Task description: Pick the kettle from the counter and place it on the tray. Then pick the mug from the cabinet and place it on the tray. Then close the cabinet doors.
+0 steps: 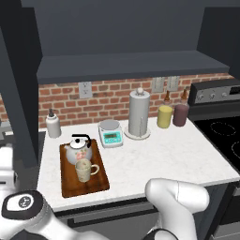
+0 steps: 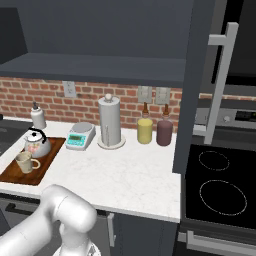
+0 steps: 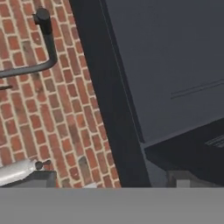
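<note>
The white floral kettle (image 1: 78, 150) (image 2: 37, 142) stands at the back of the brown tray (image 1: 101, 180) (image 2: 47, 162) on the white counter (image 1: 159, 154). The beige mug (image 1: 85, 169) (image 2: 25, 161) sits on the tray just in front of the kettle. Above, the cabinet shelf (image 1: 131, 65) lies exposed with both cabinet doors swung out: the left door (image 1: 18, 93) and the right door (image 2: 192, 85) with its silver bar handle (image 2: 220, 85). In the hand view a dark door edge (image 3: 109, 109) runs close in front of the camera, against brick wall. Both fingertips show there and nothing lies between them.
A steel paper-towel holder (image 1: 139, 115), a small scale (image 1: 110, 132), a yellow canister (image 1: 164, 116), a maroon canister (image 1: 180, 114) and a soap dispenser (image 1: 53, 124) line the back of the counter. A black stove (image 1: 225, 136) adjoins on the right.
</note>
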